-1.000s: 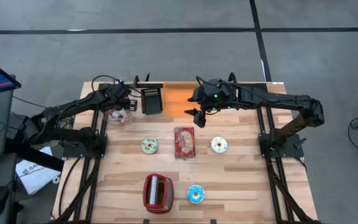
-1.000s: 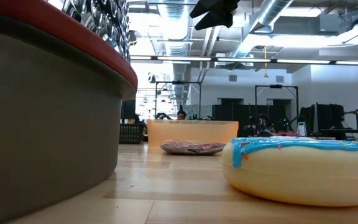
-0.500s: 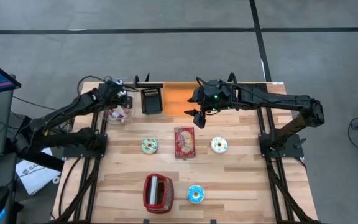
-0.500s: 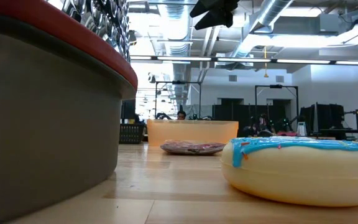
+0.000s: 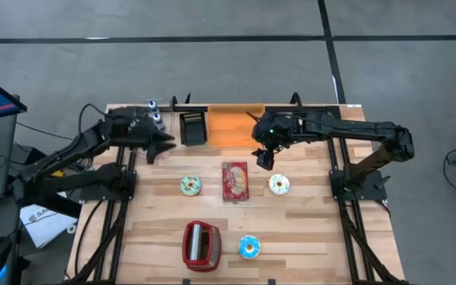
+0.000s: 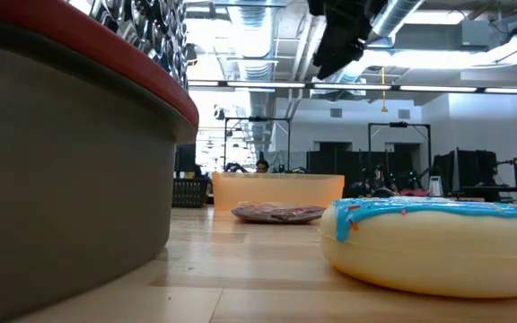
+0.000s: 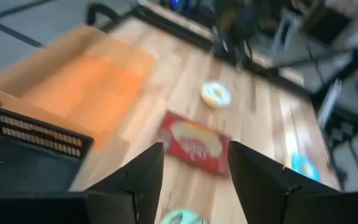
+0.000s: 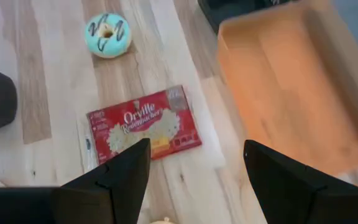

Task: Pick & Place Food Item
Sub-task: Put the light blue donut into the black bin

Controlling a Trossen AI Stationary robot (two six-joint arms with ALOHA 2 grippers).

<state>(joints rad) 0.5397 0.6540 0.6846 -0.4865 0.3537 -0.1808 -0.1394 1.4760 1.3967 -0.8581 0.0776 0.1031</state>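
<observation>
Two slim dark arms of jointed black segments, black cables trailing along each, a small green light glowing on the right arm's wrist, blunt matte-black wedge-shaped fingers on each tool, black tube-frame bases

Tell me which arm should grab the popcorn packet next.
Right. Its tool hangs open just beside the popcorn packet, which is in plain sight in its wrist view. The left tool sits farther off, near the black basket.

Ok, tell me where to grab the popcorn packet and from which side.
Come straight down on the popcorn packet and pinch it across its short width, near one long edge. It lies flat on the table, so there is probably little to grip from the side. The right gripper, jaws open, hangs nearest.
</observation>
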